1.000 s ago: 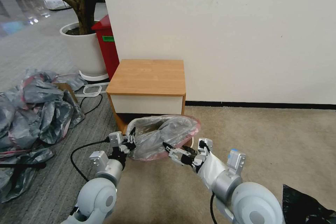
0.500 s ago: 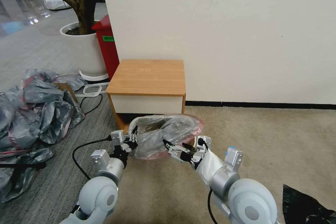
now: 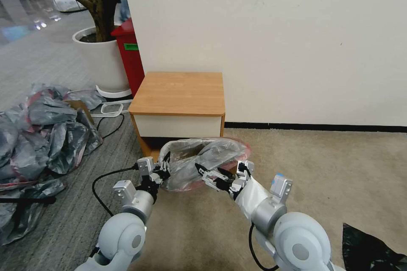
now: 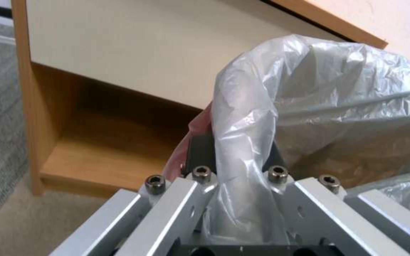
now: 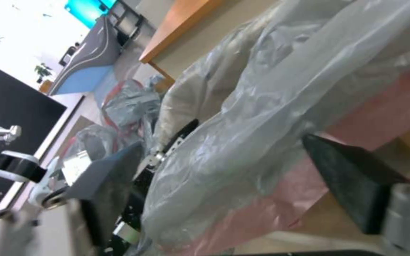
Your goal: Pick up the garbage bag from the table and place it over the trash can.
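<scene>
Already the garbage bag (image 3: 203,163) is off the tabletop (image 3: 180,93) and hangs in the lower middle of the head view, stretched between the two arms just in front of the nightstand's open shelf. Its pink-red rim band runs roughly left to right across the frame, so its long axis lies from one hand to the other. The left hand (image 3: 163,170) sits at the bag's left end; in the left wrist view a fold of grey film (image 4: 243,142) runs down between its fingers, which are clenched on it. The right hand (image 3: 206,174) meets the bag at its lower middle, and in the right wrist view its dark pads (image 5: 352,174) stand apart on either side of the film (image 5: 262,142), released, not gripping. A cream edge at the bag's upper left may be the rim of the trash can (image 3: 164,151), but the film hides the bin below, so I cannot tell how far the mouth sits over it. The left arm alone seems to carry the load.
</scene>
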`<state>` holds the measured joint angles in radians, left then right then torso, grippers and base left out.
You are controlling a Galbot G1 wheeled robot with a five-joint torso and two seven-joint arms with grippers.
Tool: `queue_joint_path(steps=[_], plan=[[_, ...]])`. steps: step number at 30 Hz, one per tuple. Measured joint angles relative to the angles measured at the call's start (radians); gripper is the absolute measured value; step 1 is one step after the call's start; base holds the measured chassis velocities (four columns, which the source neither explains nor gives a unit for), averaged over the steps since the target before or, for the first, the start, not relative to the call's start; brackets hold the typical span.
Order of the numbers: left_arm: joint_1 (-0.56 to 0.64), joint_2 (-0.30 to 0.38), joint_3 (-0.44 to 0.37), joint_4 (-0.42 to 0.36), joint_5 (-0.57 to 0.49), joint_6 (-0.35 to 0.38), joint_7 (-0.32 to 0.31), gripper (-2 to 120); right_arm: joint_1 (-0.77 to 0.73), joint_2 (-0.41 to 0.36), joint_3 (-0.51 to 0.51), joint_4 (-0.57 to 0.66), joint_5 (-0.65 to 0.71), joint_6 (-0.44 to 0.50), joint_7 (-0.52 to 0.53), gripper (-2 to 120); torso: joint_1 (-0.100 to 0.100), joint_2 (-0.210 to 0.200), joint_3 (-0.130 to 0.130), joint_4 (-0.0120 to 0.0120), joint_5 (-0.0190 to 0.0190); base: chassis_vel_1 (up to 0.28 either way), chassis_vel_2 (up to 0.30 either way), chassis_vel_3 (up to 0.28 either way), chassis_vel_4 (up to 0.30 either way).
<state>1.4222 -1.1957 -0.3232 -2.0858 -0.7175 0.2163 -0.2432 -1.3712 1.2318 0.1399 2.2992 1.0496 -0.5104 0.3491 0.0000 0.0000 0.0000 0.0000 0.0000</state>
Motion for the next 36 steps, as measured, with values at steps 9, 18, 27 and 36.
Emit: queue_joint_path(steps=[9,18,27,36], plan=[[-0.010,-0.010,0.001,0.012,-0.081,0.026,-0.025,6,-0.028,0.000,-0.001,0.000,-0.062,0.014,-0.069,53,0.000,0.000,0.000,0.0000,0.0000,0.000,0.000,0.000,0.000],[-0.019,-0.016,0.013,0.020,-0.092,0.032,-0.034,6,-0.024,0.003,-0.001,-0.004,-0.072,0.022,-0.087,18,0.000,0.000,0.000,0.0000,0.0000,0.000,0.000,0.000,0.000],[-0.025,-0.016,0.020,0.021,-0.085,0.032,-0.034,6,-0.027,0.004,0.008,-0.013,-0.069,0.030,-0.081,0,0.000,0.000,0.000,0.0000,0.0000,0.000,0.000,0.000,0.000],[-0.041,-0.016,0.018,0.038,-0.085,0.032,-0.044,6,-0.050,-0.001,0.005,0.015,-0.067,0.030,-0.058,0,0.000,0.000,0.000,0.0000,0.0000,0.000,0.000,0.000,0.000]])
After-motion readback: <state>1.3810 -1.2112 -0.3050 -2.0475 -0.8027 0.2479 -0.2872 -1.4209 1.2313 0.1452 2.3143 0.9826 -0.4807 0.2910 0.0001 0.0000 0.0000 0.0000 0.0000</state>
